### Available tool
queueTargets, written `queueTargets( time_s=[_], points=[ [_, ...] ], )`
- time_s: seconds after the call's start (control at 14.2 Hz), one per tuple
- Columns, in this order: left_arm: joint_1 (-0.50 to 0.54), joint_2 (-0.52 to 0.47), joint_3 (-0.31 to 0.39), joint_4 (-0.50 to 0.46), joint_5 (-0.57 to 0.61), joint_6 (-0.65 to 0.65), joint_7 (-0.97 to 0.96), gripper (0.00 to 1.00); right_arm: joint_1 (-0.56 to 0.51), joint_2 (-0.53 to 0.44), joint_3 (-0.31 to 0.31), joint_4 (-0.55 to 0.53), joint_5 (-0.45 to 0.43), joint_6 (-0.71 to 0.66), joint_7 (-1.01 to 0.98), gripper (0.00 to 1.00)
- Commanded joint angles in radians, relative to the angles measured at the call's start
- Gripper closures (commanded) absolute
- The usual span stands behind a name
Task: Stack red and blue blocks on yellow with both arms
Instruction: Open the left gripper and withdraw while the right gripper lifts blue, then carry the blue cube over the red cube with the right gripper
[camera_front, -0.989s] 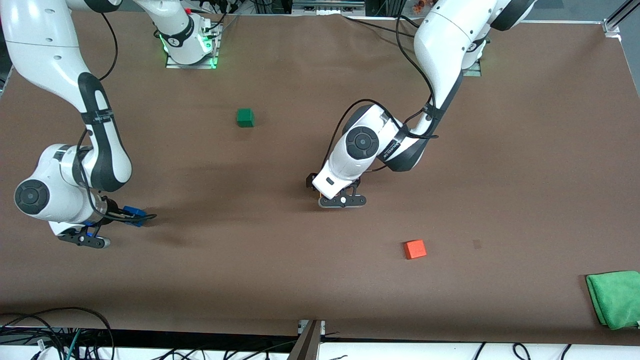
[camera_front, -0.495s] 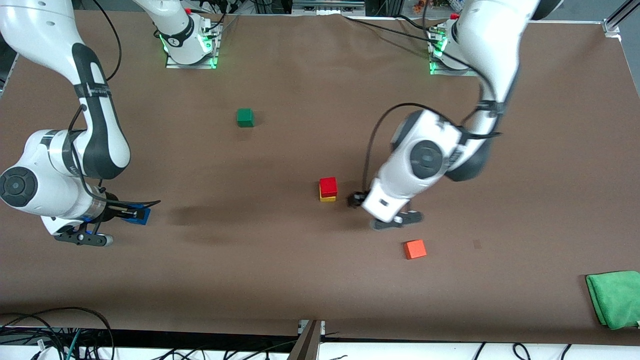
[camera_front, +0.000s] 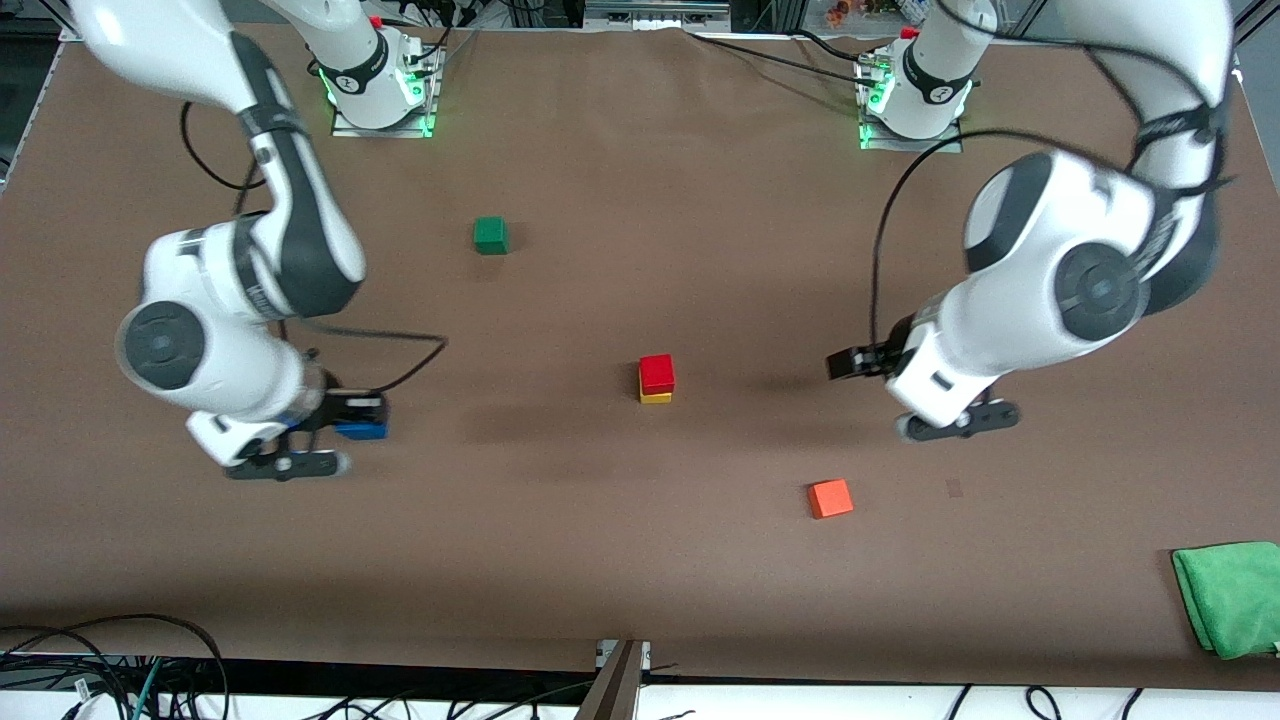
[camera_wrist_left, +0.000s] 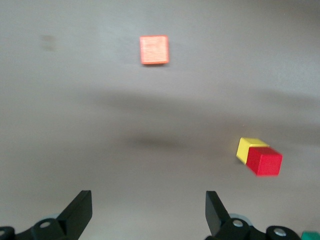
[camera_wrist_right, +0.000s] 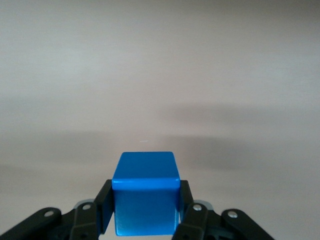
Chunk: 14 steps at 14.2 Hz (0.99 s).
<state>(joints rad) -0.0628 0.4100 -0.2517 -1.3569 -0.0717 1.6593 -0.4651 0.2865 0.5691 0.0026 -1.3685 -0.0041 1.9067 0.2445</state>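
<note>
The red block (camera_front: 656, 372) sits on the yellow cube (camera_front: 656, 397) at the table's middle. Both also show in the left wrist view, red (camera_wrist_left: 264, 161) on yellow (camera_wrist_left: 249, 147). My left gripper (camera_front: 848, 363) is open and empty in the air, apart from the stack, toward the left arm's end; its fingers spread wide (camera_wrist_left: 147, 202). My right gripper (camera_front: 352, 418) is shut on the blue block (camera_front: 362, 431) and holds it above the table toward the right arm's end. In the right wrist view the blue block (camera_wrist_right: 146, 175) sits between the fingers (camera_wrist_right: 145, 197).
A dark green cube (camera_front: 490, 235) lies farther from the front camera than the stack. An orange cube (camera_front: 830, 497) lies nearer to it, and shows in the left wrist view (camera_wrist_left: 154, 49). A green cloth (camera_front: 1228, 597) lies at the left arm's end near the front edge.
My left gripper has let go of the red block on the yellow cube and drawn away toward its own end. My right gripper has carried the blue block toward the table's middle.
</note>
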Motion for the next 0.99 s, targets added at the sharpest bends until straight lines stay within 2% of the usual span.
queueTargets(
  time_s=[0.0,0.21,0.49,0.92],
  points=[
    [0.128,-0.241,-0.020,-0.201,-0.011,-0.019,0.103,0.00,0.117,0.014,-0.012,0.063,0.003,-0.015,0.123,0.64],
    [0.167,-0.371,-0.012,-0.312,-0.005,-0.023,0.123,0.00,0.207,0.043,-0.012,0.120,0.004,-0.008,0.249,0.64],
    [0.205,-0.370,-0.003,-0.292,0.012,-0.049,0.196,0.00,0.305,0.116,-0.012,0.244,0.007,-0.006,0.386,0.64],
    [0.334,-0.355,0.000,-0.277,0.029,-0.050,0.423,0.00,0.425,0.169,-0.013,0.261,0.009,0.074,0.490,0.64]
  ],
)
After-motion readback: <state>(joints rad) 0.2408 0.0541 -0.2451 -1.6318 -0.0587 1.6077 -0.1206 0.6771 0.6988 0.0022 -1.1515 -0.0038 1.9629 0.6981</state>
